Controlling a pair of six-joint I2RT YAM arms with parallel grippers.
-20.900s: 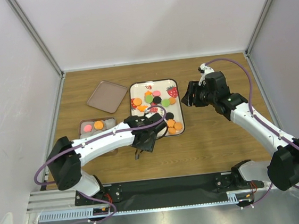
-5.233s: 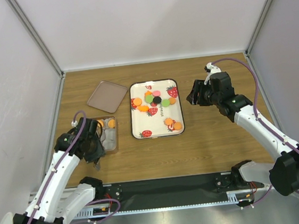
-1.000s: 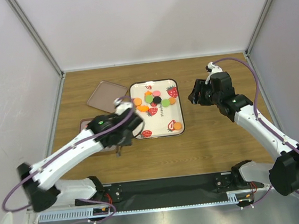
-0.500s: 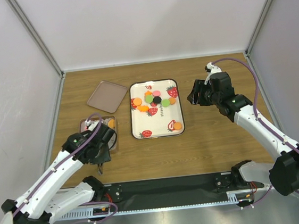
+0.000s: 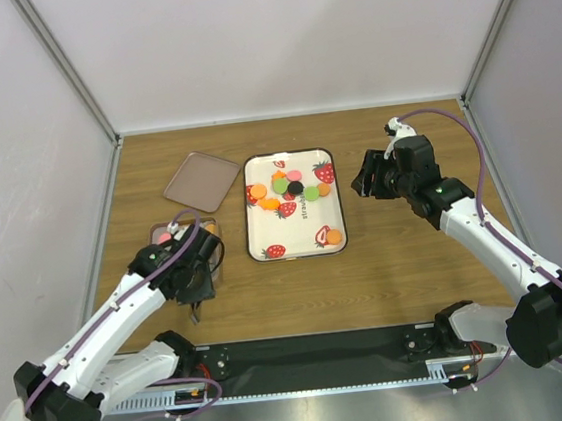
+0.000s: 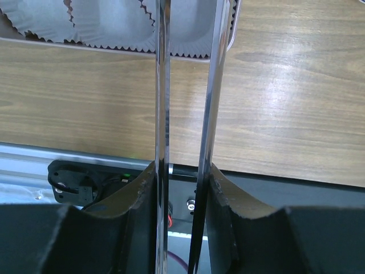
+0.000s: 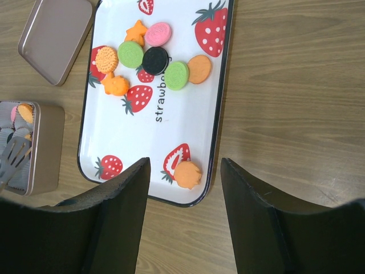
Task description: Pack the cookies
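My left hand (image 6: 182, 180) is clamped on metal tongs (image 6: 162, 85), their tips over the paper cups (image 6: 108, 23) in the tin (image 7: 48, 148), which holds a few cookies (image 7: 24, 111). My right hand (image 7: 183, 164) hangs open and empty just right of the tray (image 7: 131, 148). Most cookies sit clustered at the tray's far end, with one orange cookie (image 7: 187, 174) by its near edge.

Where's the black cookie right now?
Right wrist view: the black cookie lies in the upper half of the tray, a green cookie left of it, the pink cookie above.
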